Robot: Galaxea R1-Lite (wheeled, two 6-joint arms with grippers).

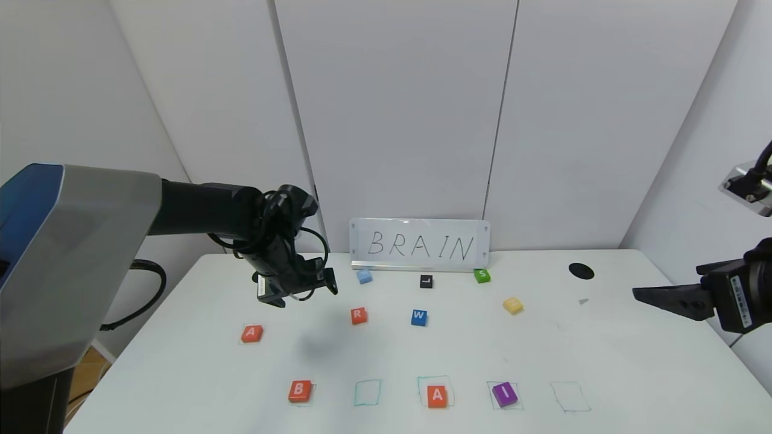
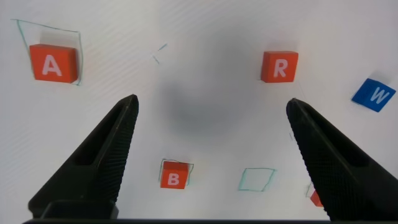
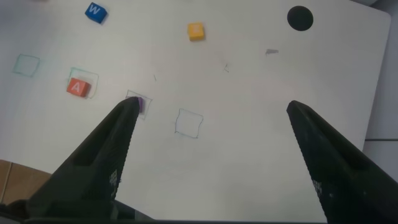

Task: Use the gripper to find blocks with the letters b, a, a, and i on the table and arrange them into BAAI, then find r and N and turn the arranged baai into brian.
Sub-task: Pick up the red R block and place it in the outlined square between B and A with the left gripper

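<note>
- The white table (image 1: 603,361) stands before grey wall panels, with a sign (image 1: 420,244) reading BRAIN at its far edge.
- In the near row of green squares lie B (image 1: 300,390), then an empty square, A (image 1: 437,396) and I (image 1: 504,393).
- The second A (image 1: 252,333) lies apart at the left; R (image 1: 359,315) is beside W (image 1: 419,317), and the yellow N (image 1: 513,305) is further right.
- The left gripper (image 1: 298,283) hangs above the table, wide open and holding nothing.
- The right gripper (image 1: 654,295) hovers at the right edge, also wide open and empty.
</note>
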